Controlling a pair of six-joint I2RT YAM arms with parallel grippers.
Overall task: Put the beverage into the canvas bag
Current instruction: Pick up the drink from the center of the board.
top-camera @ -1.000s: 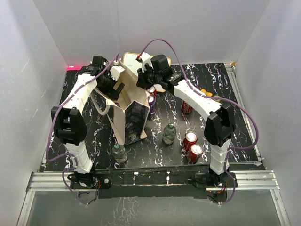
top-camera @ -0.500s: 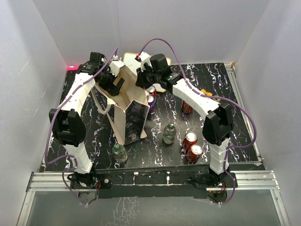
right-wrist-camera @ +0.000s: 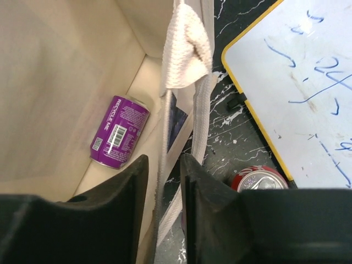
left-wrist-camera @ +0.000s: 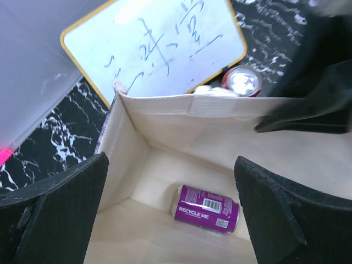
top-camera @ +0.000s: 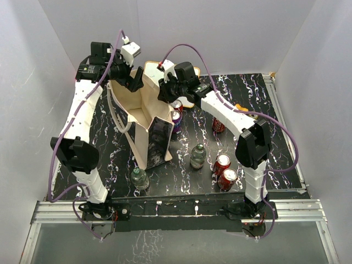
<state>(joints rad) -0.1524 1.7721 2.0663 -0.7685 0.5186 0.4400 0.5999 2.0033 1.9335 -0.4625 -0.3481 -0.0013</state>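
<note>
The canvas bag [top-camera: 157, 140] stands open left of centre, beige with a dark printed side. A purple can [left-wrist-camera: 206, 208] lies on its side on the bag's floor, also seen in the right wrist view as the purple can [right-wrist-camera: 119, 132]. My left gripper [top-camera: 135, 82] hangs high over the bag's far left rim, open wide with nothing between its fingers [left-wrist-camera: 66, 209]. My right gripper [top-camera: 165, 93] is at the bag's right rim. Its jaws stand narrowly apart, with the thin cloth edge [right-wrist-camera: 160, 165] running loose between them.
A white board [left-wrist-camera: 159, 44] with a yellow frame lies behind the bag, a red can [right-wrist-camera: 258, 179] beside it. Another purple can [top-camera: 177, 118] stands right of the bag. Two green bottles [top-camera: 197, 155] [top-camera: 139, 177] and red cans [top-camera: 222, 163] [top-camera: 218, 125] stand nearer.
The left arm has risen and swung back, away from the bag's mouth. The right gripper's jaws have parted a little around the bag's rim.
</note>
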